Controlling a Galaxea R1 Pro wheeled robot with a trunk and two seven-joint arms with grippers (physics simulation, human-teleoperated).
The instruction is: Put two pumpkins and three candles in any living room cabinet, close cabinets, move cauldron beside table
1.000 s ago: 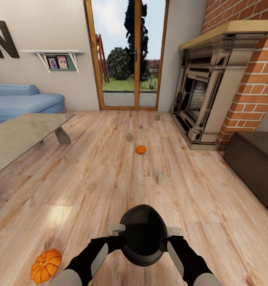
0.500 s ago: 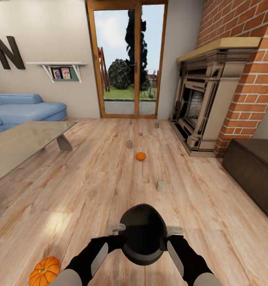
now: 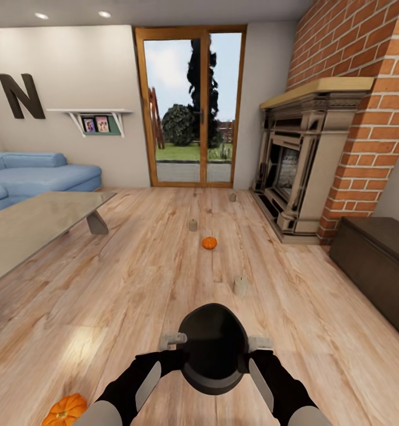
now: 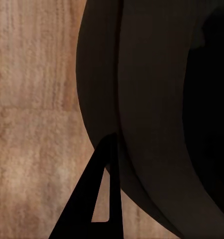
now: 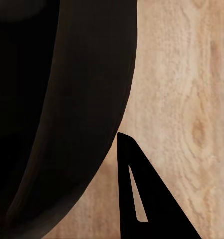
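Wooden floorboards [image 3: 134, 278] run from the robot to a glass door [image 3: 190, 106], with a brick fireplace [image 3: 299, 165] on the right and a blue sofa [image 3: 39, 174] on the left. Both arms carry the black cauldron [image 3: 213, 349] between them, low over the floor in front of the trunk; the left fingers [image 3: 173, 339] press its one flank and the right fingers [image 3: 259, 342] the other, each set clamped on the pot wall as far as the wrist views show. Ahead on the floor lie three candles, one near [image 3: 240, 286], one further off [image 3: 192, 225] and one by the hearth [image 3: 232, 197], with a pumpkin [image 3: 209, 242] between them and a second pumpkin [image 3: 65, 409] just beside the left arm. To the left stands the glass-topped low table; the dark cabinet [image 3: 379, 260] sits at the right wall, closed. By my reading the cauldron step is in hand: the pot must be carried leftward and set down upright beside the table, then released. The pumpkins and candles are not yet stowed.
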